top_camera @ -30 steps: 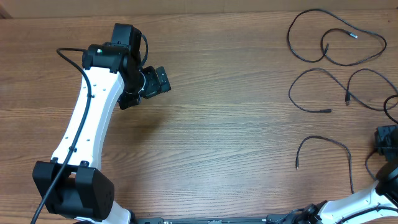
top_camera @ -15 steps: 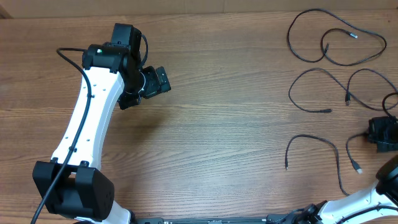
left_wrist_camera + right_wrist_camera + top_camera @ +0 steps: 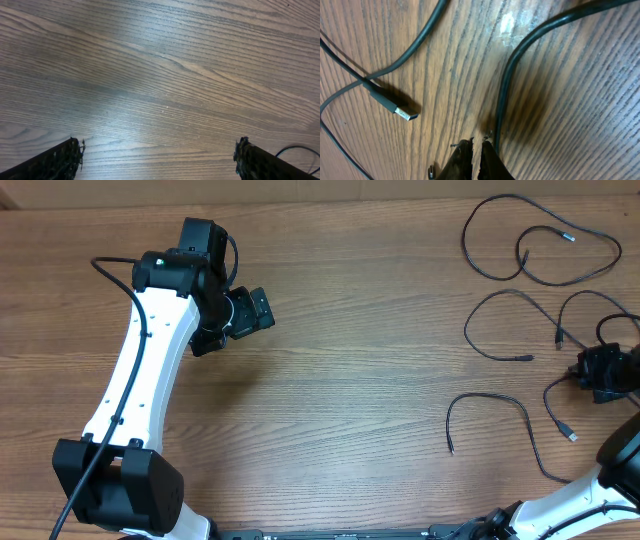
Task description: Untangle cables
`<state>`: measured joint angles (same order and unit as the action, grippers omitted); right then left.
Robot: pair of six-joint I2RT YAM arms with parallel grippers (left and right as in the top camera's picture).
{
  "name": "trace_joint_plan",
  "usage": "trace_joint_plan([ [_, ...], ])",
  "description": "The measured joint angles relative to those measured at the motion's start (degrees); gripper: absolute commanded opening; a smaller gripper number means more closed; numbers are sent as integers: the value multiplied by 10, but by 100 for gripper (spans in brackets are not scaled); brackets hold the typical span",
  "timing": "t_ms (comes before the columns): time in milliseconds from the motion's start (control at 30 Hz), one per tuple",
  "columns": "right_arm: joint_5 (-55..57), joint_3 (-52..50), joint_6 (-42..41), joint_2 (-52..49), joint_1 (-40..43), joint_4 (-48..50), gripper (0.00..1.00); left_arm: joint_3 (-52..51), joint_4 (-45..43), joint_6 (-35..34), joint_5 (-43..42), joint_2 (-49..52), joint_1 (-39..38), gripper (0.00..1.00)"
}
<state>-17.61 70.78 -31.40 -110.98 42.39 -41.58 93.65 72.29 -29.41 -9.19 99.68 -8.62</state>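
Several thin black cables lie at the table's right side in the overhead view: a looped one at the back (image 3: pixel 572 237), one below it (image 3: pixel 526 358), and a bent one nearer the front (image 3: pixel 488 396). My right gripper (image 3: pixel 581 371) is shut on a cable (image 3: pixel 547 398) whose USB plug (image 3: pixel 571 437) trails on the wood. In the right wrist view that cable (image 3: pixel 503 95) runs down to the nearly closed tips of the right gripper (image 3: pixel 476 146), and another cable's plug (image 3: pixel 404 111) lies to the left. My left gripper (image 3: pixel 258 310) (image 3: pixel 160 152) hangs wide open over bare wood, far from the cables.
The white left arm (image 3: pixel 140 370) stretches from the front left corner to the back left. The right arm's base (image 3: pixel 600 500) fills the front right corner. Wood-grain tabletop (image 3: pixel 350 380) lies between the arms.
My right gripper has moved left and toward the back, dragging cable with it. The front cable's bend slid left and the USB plug came into view. The left arm stayed still.
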Motion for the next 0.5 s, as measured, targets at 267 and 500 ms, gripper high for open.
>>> trace_joint_plan([
  [267, 46, 2, 10, 0, 0, -23, 49, 0, 1, 0, 0, 0, 0, 100],
  [500, 24, 18, 29, -2, 0, -55, 63, 0, 2, 0, 0, 0, 0, 100],
])
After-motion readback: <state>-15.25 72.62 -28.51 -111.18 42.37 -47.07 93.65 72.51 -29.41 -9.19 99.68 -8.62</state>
